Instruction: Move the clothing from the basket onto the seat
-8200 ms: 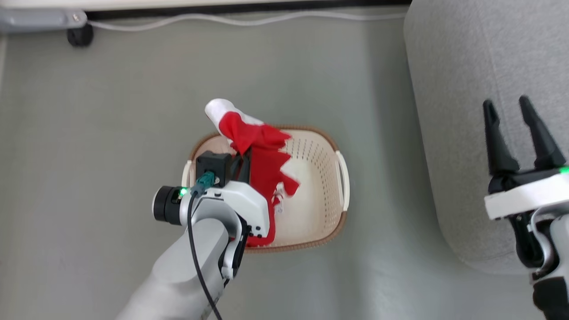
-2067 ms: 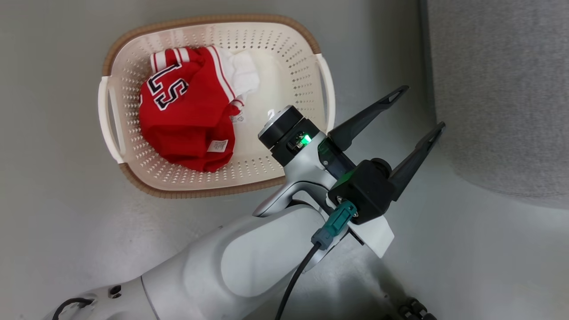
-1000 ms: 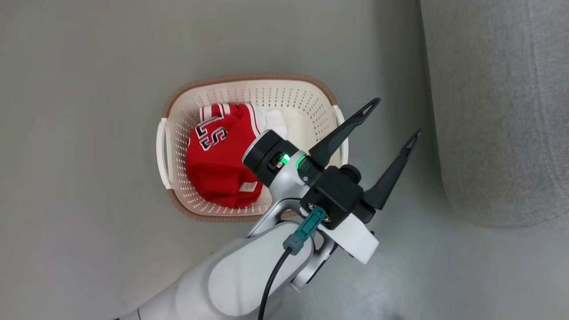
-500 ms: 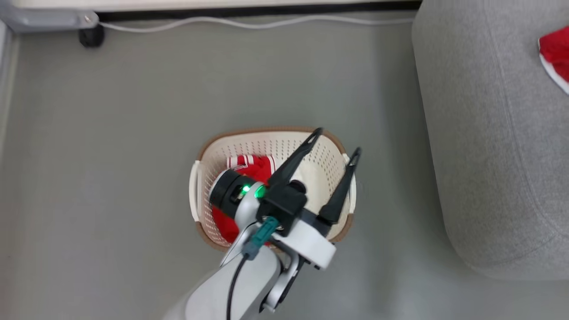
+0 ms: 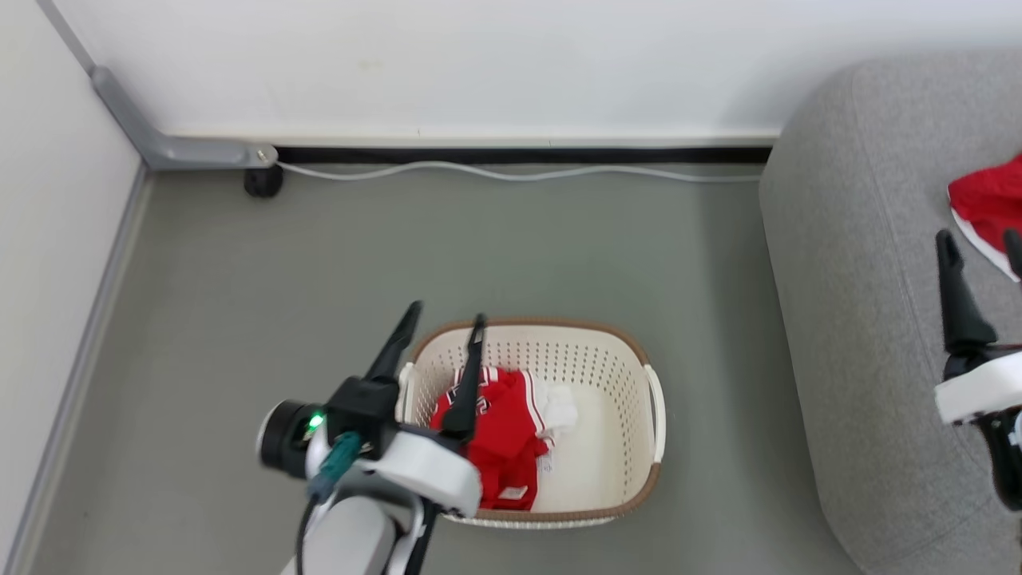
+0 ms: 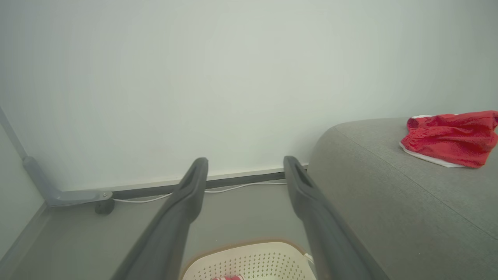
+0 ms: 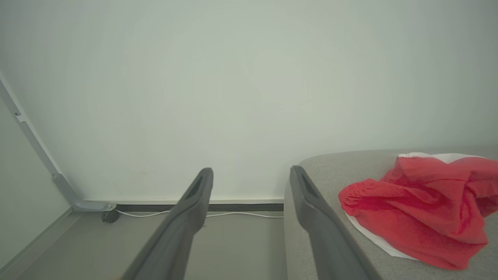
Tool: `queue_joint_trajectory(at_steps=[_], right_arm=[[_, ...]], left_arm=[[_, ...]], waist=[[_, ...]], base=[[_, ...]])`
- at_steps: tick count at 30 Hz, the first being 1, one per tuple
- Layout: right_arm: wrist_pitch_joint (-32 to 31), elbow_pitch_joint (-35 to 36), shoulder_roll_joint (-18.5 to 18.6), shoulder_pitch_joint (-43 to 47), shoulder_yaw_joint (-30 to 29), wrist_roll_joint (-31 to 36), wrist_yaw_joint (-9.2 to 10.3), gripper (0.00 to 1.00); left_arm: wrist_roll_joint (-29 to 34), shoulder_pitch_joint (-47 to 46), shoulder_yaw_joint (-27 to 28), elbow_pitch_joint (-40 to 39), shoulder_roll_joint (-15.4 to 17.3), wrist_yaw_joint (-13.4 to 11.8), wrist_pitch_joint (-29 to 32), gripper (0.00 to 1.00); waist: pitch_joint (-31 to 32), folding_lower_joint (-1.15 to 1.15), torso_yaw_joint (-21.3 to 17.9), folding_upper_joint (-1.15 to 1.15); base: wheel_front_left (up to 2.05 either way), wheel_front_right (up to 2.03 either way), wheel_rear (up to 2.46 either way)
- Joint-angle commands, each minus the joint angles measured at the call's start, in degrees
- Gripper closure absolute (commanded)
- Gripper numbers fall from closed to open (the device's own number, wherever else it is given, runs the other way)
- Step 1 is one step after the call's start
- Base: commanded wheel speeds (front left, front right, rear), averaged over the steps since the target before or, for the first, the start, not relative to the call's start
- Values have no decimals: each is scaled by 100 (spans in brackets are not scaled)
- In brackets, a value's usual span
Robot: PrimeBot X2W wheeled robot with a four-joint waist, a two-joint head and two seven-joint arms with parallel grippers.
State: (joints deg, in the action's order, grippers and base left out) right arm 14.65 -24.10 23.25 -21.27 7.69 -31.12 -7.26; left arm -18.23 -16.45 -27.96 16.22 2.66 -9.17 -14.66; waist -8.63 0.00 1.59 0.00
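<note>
1. Two red garments are yours to track, but take the biggest thing first. The sofa (image 5: 862, 319) stands right of the basket (image 5: 607, 375), apart from it across a strip of floor (image 5: 479, 239), so every load has to travel sideways.
2. Open side up on the floor, the basket lets you reach in from above.
3. One red garment (image 5: 990, 200) lies on the sofa cushion, well right of the basket; I judge that share delivered.
4. Bunched in the basket's left half is the jersey (image 5: 499, 431), with a small white piece (image 5: 559, 407) touching its right side. Both have yet to be moved.
5. Your left gripper (image 5: 447, 311) hangs above the basket's left edge, jaws spread and empty. Its fingers point toward the wall, not downward, so you would likely need to tip it down for the next pick.
6. Your right gripper (image 5: 980, 238) sits over the sofa, far right of the basket, jaws wide apart with nothing between them.
</note>
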Motion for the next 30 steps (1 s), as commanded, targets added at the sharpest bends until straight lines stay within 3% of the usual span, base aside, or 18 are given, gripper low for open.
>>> queue_joint_trajectory(at_steps=[1,14,30], right_arm=[[35,186,69,132,106,77,-23,0],[35,399,-468,824,360,457,-23,0],[35,732,-899,1438,76,902,-23,0]], left_arm=[[99,45,340,-107,23,39,-34,0],[488,1078,1877,-39,45,303,-34,0],[734,1837,2411,-451,23,219,-34,0]], waist=[[217,0,93,0],[816,0,143,0],[899,0,-5,0]], base=[[0,0,0],[0,0,0],[0,0,0]])
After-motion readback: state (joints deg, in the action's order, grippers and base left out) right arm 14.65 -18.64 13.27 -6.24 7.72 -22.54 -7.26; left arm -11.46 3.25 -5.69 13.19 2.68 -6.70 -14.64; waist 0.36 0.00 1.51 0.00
